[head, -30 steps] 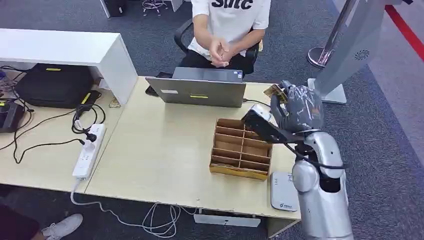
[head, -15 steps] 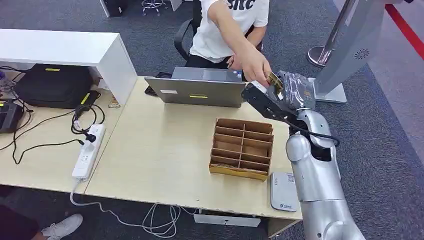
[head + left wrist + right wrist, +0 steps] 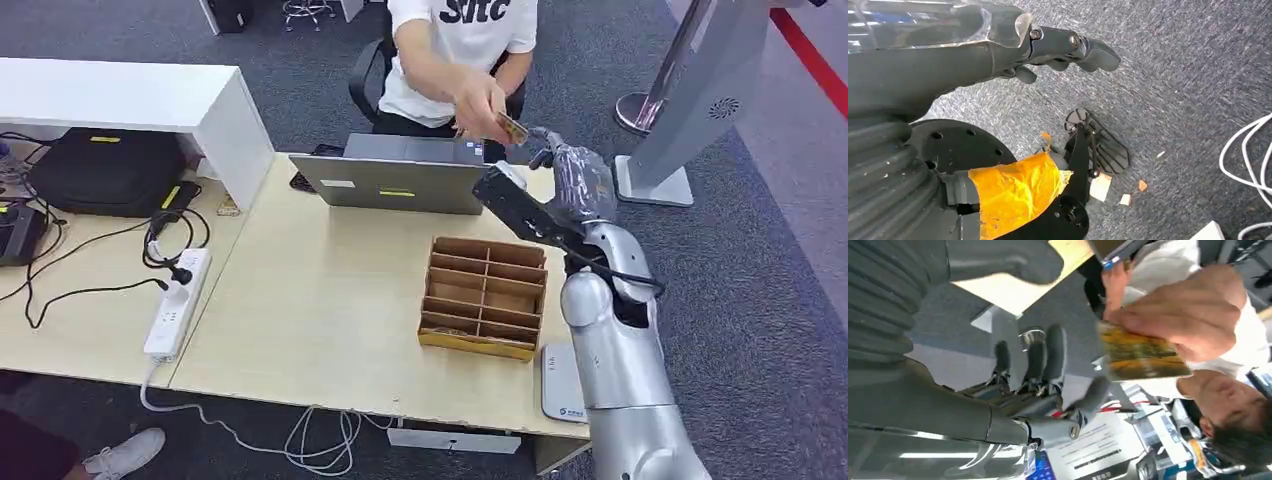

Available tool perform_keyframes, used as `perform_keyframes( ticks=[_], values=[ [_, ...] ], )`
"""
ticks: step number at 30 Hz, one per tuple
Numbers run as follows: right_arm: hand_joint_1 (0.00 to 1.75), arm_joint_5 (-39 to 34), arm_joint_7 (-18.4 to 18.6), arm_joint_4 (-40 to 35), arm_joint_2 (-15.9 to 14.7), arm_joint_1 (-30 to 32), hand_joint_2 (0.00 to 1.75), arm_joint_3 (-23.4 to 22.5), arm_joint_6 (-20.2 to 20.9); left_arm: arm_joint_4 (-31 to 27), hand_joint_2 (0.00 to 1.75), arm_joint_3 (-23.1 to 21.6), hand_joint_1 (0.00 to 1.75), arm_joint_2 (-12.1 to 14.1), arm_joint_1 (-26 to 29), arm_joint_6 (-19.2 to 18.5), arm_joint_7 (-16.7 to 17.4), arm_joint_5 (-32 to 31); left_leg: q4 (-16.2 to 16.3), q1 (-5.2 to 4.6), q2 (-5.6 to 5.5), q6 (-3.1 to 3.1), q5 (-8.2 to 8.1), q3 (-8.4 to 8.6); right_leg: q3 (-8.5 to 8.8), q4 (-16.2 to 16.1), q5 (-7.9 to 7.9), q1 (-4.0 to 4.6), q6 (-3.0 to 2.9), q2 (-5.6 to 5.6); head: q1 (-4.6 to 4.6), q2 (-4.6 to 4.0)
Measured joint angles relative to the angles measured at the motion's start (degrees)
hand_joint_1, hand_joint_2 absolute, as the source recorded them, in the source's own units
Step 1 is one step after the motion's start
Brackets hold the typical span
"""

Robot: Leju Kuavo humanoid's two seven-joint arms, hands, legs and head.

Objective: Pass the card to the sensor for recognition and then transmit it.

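A yellow-brown card [image 3: 512,128] is pinched in a person's hand [image 3: 480,100] just beyond the table's far edge. My right hand [image 3: 575,175] is stretched out beside it, fingers spread and holding nothing. In the right wrist view the card [image 3: 1140,357] sits in the person's fingers [image 3: 1188,315], apart from my right hand [image 3: 1038,370]. The white card sensor [image 3: 562,385] lies at the table's near right corner, partly hidden by my arm. My left hand [image 3: 1063,45] hangs over the grey carpet with nothing in it.
A cardboard divider box [image 3: 485,295] stands on the table between the sensor and a grey laptop [image 3: 400,180]. A white power strip [image 3: 178,300] with cables lies at the left. A grey standing panel [image 3: 700,90] is at the right.
My right arm reached forward with the card. The person stretched out a hand, took the card from my right hand and drew it back; my fingers have spread.
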Motion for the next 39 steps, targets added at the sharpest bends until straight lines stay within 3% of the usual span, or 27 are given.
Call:
perform_keyframes(
  ticks=[3, 7, 12, 20, 28, 35, 39],
  values=[
    [0.0, -6.02, -1.05, -2.55, 0.46, 1.21, 1.75, 0.04, 1.1, 0.0, 1.75, 0.02, 0.0, -0.09, 0.05, 1.32, 0.15, 0.13, 0.0, 0.0, -0.01, 0.0, 0.0, 0.0, 0.01, 0.0, 0.0, 0.0, 0.0, 0.0, 0.0, 0.0],
    [0.0, -22.43, -3.69, -6.61, 0.92, 3.71, 1.75, 0.11, 5.9, 0.0, 1.75, 0.15, 0.0, -0.52, 0.07, 4.41, -1.46, 2.12, 0.0, -0.01, -0.01, 0.0, 0.0, 0.0, 0.01, 0.0, 0.0, -0.01, 0.0, -0.01, -0.02, 0.0],
    [0.0, -31.64, -8.13, -13.62, 0.92, 8.89, 1.75, 1.03, 10.09, 0.0, 1.75, 0.52, 0.0, -0.66, 0.1, 5.03, -2.16, 2.8, 0.0, 0.0, -0.01, -0.01, -0.02, 0.0, 0.0, -0.02, 0.0, 0.0, 0.01, -0.01, 0.0, 0.0],
    [0.0, -42.95, -11.91, -23.84, -0.96, 20.93, 1.75, 4.0, 14.54, 0.0, 1.75, 0.52, 0.0, -0.98, 0.1, 5.13, -0.94, 1.69, 0.0, 0.0, -0.01, 0.0, -0.06, 0.0, 0.0, -0.03, -0.05, 0.0, 0.04, -0.02, -0.04, 0.0],
    [0.0, -38.82, -15.19, -29.02, -4.7, 29.96, 1.75, 7.28, 9.54, 0.0, 1.75, 0.48, 0.0, -1.07, 0.1, 6.19, -0.44, 0.31, 0.0, -0.01, 0.02, 0.0, -0.06, -0.01, 0.0, -0.04, -0.04, -0.01, 0.04, 0.0, -0.02, 0.0],
    [0.0, -27.7, -17.49, -32.28, -6.87, 34.99, 1.75, 8.9, 2.38, 0.53, 1.75, -1.26, 0.0, -1.09, -0.06, 7.5, 0.48, -1.62, 0.0, 0.0, 0.0, 0.0, -0.06, -0.02, 0.01, -0.04, -0.04, 0.0, 0.04, -0.02, -0.02, 0.0],
    [0.0, -18.19, -16.94, -32.3, -7.5, 37.01, 1.75, 10.44, -3.43, 0.57, 1.75, -3.47, 0.0, -1.07, -0.25, 4.93, 3.64, -3.41, -0.01, 0.0, 0.01, 0.0, -0.06, -0.06, 0.0, -0.04, -0.04, 0.0, 0.04, -0.02, -0.02, 0.0]
  ],
)
